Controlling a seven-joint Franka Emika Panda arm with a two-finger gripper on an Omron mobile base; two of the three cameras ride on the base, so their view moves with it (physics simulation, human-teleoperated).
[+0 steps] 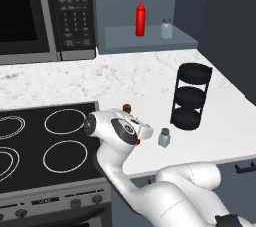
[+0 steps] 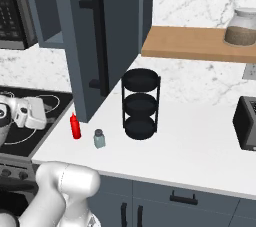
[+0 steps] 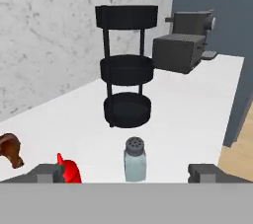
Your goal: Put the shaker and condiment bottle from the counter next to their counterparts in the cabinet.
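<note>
On the tabletop (image 3: pixel 188 114), left to right in the hand view: condiment bottle (image 3: pixel 69 169), shaker (image 3: pixel 134 159), both upright, long axes vertical, nozzle and cap pointing up. The fingers (image 3: pixel 127 172) stand wide apart, empty, bracketing the shaker. Risk: the left finger could clip and topple the neighbouring bottle on closing.

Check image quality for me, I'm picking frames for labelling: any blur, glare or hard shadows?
Left base view: flat even light, soft shadow under the black rack. Right base view: no glare, edges slightly soft. Hand view: shaker sharp enough, mildly pixelated.
</note>
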